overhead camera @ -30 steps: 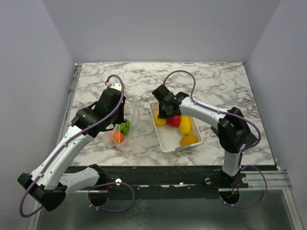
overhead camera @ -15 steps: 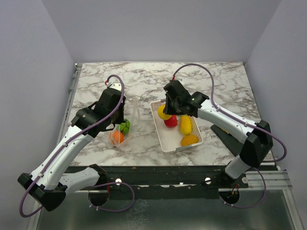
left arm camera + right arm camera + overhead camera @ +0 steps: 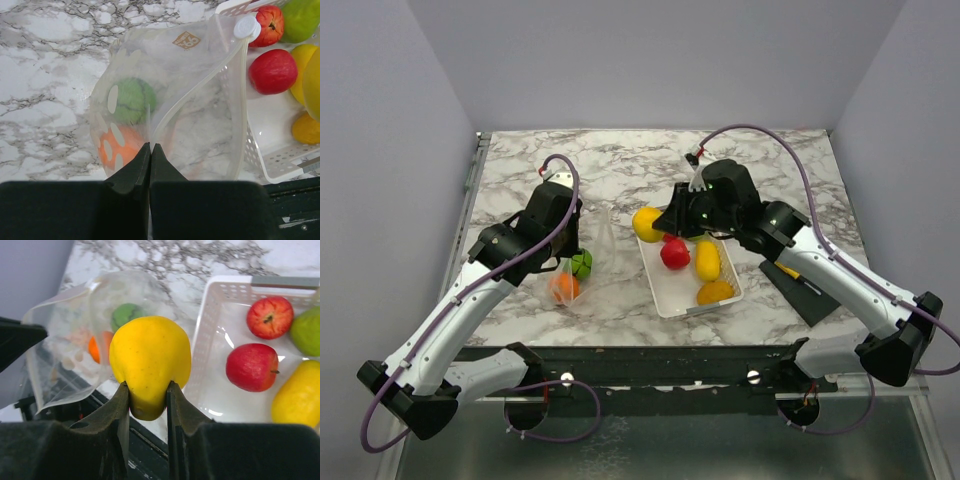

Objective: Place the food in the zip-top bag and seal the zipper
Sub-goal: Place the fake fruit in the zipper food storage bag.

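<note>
Yellow toy fruit [image 3: 647,224] hangs clamped in your right gripper [image 3: 670,222], between the white basket [image 3: 665,292] and the zip-top bag [image 3: 590,285]; carry it left. On the left wrist view, your left gripper [image 3: 150,150] is pressed together on the bag's rim, holding the mouth agape; hold it taut. On the right wrist view, the jaws pinch the fruit's lower end, so release only once it is over the mouth.

Light green fruit [image 3: 306,332] and white basket [image 3: 207,330] partly beyond right wrist view's edge
</note>
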Controlling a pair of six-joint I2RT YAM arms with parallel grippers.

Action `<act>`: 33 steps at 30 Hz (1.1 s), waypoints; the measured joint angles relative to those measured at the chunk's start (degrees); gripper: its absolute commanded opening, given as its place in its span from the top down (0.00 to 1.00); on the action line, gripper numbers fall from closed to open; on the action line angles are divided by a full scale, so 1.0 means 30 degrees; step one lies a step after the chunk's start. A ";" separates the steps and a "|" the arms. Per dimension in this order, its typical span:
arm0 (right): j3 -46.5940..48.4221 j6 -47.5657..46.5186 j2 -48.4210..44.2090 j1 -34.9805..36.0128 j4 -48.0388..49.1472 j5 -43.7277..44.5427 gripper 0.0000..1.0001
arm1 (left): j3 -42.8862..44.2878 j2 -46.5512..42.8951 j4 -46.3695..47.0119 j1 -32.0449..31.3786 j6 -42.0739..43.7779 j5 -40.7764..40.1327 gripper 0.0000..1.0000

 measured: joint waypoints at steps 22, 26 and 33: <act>0.1290 -0.0663 0.1107 0.1982 0.2550 -0.6142 0.99 | 0.0022 0.0007 0.0000 0.0000 -0.0066 -0.0007 1.00; 0.1763 -0.0634 0.2127 0.2419 0.2550 -0.6105 0.99 | 0.0022 0.0007 0.0000 0.0000 -0.0066 -0.0007 1.00; 0.3104 -0.0707 0.4175 0.3242 0.2106 -0.5195 0.99 | 0.0029 -0.0015 -0.0095 0.0000 -0.0124 -0.0087 1.00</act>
